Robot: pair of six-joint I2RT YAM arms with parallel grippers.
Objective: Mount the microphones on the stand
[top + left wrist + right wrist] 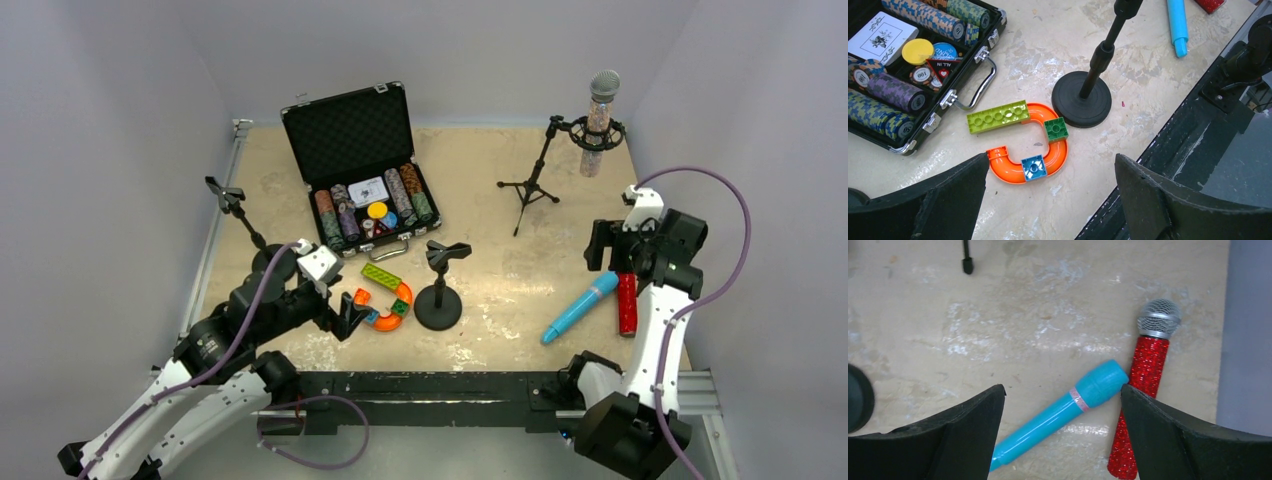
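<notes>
Microphones: one of three done. silver-pink glitter mic (598,125) sits upright in the clip of the tripod stand (530,188) at the far right of the table (480,170), mesh head up, long axis vertical. Two are left, both flat on the table at the near right. red glitter mic (1146,385) has its long axis running near-to-far, grey mesh head pointing to the far side. light-blue mic (1068,407) lies diagonal, broad end far-right and right against the red one's body, looks touching, narrow end aimed near-left. Two clips are empty: centre round-base stand (438,295) and left round-base stand (250,240). right gripper (1062,390) hangs over the two loose mics, jaws spread wide, nothing held. left gripper (1052,159) is also spread wide and empty, over the toy track pieces (1023,140) beside the centre stand, with the poker chip case (360,170) behind. Judgement: about a third complete, next is probably a pick of blue or red.
</notes>
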